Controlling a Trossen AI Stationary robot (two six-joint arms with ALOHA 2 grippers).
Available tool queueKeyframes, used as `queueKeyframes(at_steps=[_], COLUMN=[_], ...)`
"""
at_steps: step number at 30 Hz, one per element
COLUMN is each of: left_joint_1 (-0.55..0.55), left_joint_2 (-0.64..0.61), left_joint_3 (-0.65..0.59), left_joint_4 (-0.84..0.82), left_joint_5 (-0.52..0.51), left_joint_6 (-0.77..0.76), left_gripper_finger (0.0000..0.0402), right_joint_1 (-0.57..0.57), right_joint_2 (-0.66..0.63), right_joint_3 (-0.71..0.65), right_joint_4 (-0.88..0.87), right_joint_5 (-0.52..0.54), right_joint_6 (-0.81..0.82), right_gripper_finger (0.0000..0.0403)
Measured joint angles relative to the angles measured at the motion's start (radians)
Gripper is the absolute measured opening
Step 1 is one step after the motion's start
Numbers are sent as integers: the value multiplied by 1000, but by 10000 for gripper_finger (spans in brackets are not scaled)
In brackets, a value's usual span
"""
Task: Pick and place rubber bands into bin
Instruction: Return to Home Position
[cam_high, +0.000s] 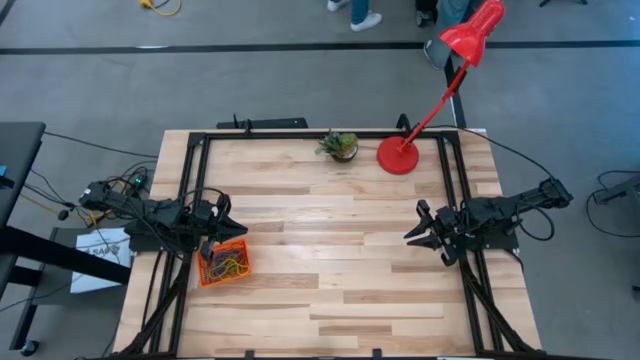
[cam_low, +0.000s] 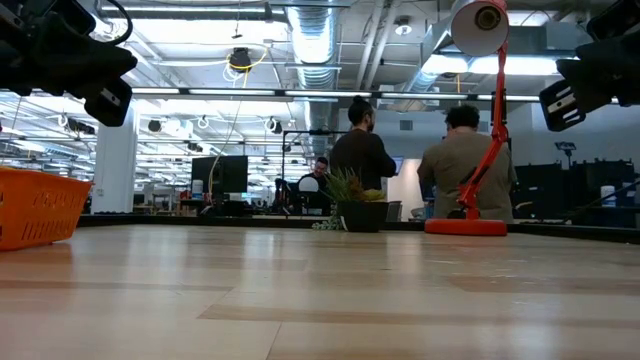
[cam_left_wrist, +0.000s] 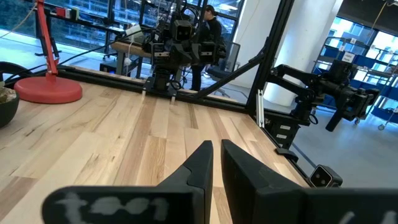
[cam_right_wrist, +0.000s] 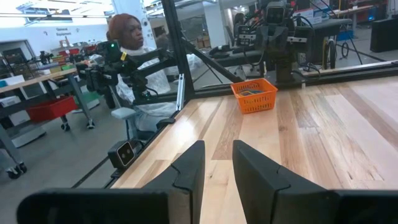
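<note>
The orange bin (cam_high: 223, 262) sits near the table's left edge, resting flat on the wood. It also shows in the low view (cam_low: 35, 205) and the right wrist view (cam_right_wrist: 254, 94). A tangle of yellow, green and red rubber bands (cam_high: 230, 266) lies inside it. My left gripper (cam_high: 233, 217) hovers just beyond the bin's far side, and its fingers (cam_left_wrist: 216, 155) stand open by a narrow gap with nothing between them. My right gripper (cam_high: 413, 222) waits near the table's right edge, open and empty (cam_right_wrist: 217, 158).
A red lamp base (cam_high: 397, 155) and a small potted plant (cam_high: 340, 146) stand at the table's far edge. Black frame rails (cam_high: 190, 190) run along both sides. People (cam_low: 362, 150) stand beyond the far edge, and one person (cam_right_wrist: 127, 37) sits past the near side.
</note>
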Motion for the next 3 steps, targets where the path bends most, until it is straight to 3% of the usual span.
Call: queueKeyframes(at_steps=[3], left_joint_1=[0], left_joint_2=[0], left_joint_3=[0], left_joint_4=[0], left_joint_5=[0], left_joint_6=[0], left_gripper_finger=[21], right_joint_1=[0], right_joint_2=[0], right_joint_3=[0], right_joint_4=[0], right_joint_5=[0], right_joint_6=[0], right_gripper_finger=[76])
